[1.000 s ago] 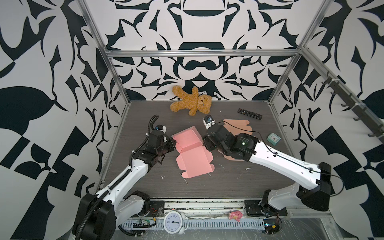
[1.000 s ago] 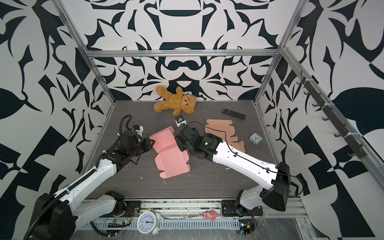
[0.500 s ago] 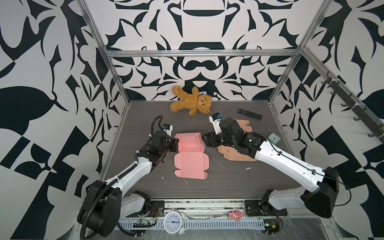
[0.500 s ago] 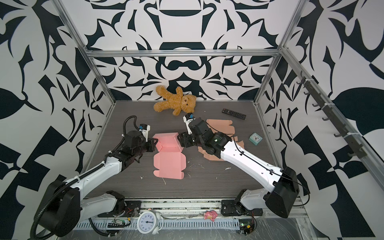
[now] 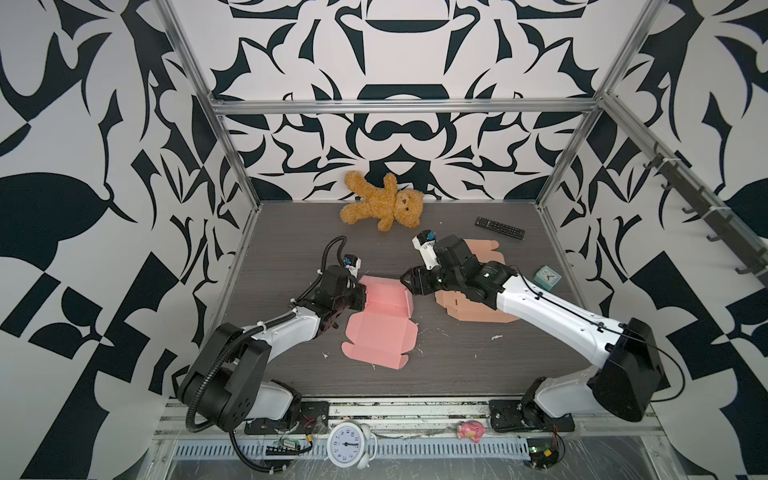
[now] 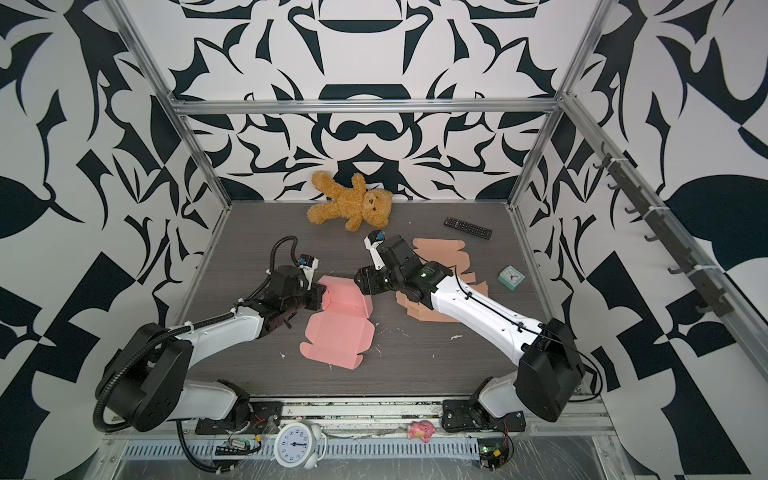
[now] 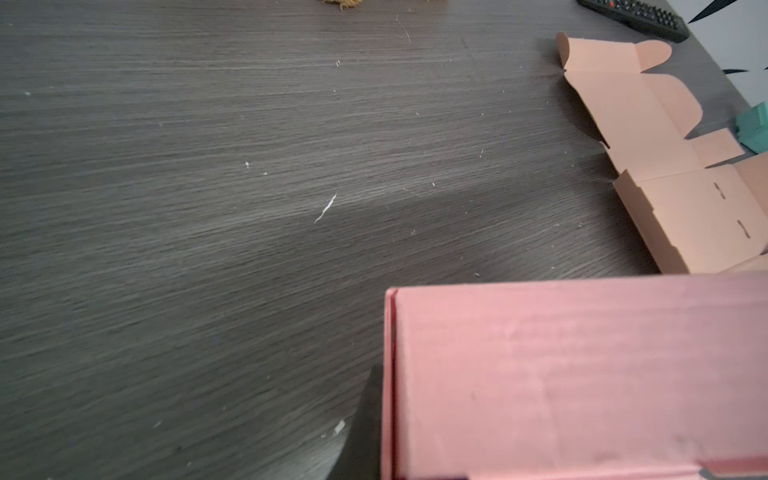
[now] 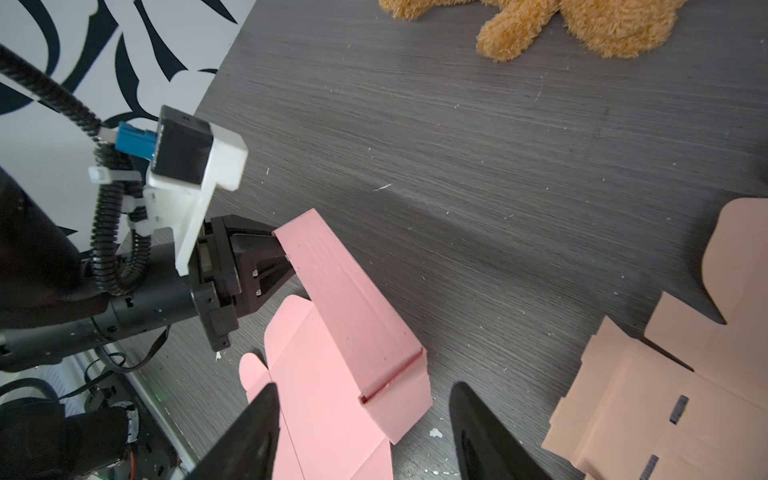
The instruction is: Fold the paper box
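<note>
The pink paper box [image 5: 378, 332] [image 6: 338, 336] lies mid-table with its back half raised into walls and its front panel flat. My left gripper [image 5: 360, 297] [image 6: 319, 297] is shut on the box's left side wall. In the left wrist view one dark finger [image 7: 365, 428] presses against that wall [image 7: 582, 374]; the other finger is hidden behind it. My right gripper [image 5: 409, 284] [image 6: 360, 284] is open at the box's right end. In the right wrist view its fingers [image 8: 257, 428] straddle the box corner [image 8: 395, 399] without touching it, and the left gripper [image 8: 274, 253] shows on the far wall.
Flat tan box blanks [image 5: 478, 309] [image 6: 436, 309] lie under the right arm. A teddy bear [image 5: 382, 203] and a remote [image 5: 498, 227] sit at the back. A teal clock [image 5: 547, 277] is at the right, a white alarm clock [image 5: 348, 444] on the front rail.
The box has turned from a slant to square with the table and shifted toward the front. The left gripper moved with it. The right gripper came lower at the box's right end.
</note>
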You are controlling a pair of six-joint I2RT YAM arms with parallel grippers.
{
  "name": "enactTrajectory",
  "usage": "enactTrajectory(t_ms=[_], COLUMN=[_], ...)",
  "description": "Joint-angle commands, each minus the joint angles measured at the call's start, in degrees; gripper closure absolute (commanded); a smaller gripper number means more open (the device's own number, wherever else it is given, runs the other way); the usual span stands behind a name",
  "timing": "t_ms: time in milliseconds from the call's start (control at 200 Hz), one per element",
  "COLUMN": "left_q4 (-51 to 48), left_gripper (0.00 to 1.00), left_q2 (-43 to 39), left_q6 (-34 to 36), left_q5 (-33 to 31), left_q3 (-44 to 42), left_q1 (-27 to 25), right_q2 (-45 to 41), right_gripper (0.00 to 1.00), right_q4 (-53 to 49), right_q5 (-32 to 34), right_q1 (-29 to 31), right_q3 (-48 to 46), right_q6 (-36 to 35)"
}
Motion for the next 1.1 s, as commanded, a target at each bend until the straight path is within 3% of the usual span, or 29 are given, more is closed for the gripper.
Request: enactTrajectory(t_ms=[0, 640, 870, 1095], left_q4=[2.8, 2.9, 3.3, 3.2], left_gripper=[0.89, 0.88, 0.87, 0.86], left_q2=[1.2, 4.2, 4.3, 4.0], left_q6=[0.9, 1.2, 1.2, 1.5], left_q5=[-2.4, -5.8, -6.4, -7.5], left_q3=[0.6, 0.6, 0.2, 0.4], left_q1=[-0.6, -1.7, -2.9, -4.1], right_q2=[-0.8, 1.4, 1.6, 2.4], right_gripper=[0.34, 0.35, 0.35, 0.35], right_q4=[1.2, -1.9, -2.4, -1.8], right_q5=[-0.2, 3.9, 3.8, 0.7], right_q1=[-0.3, -0.5, -0.5, -0.5], right_q3=[0.2, 2.8, 3.3, 4.4], right_q6=[-1.6, -7.6, -8.9, -14.6])
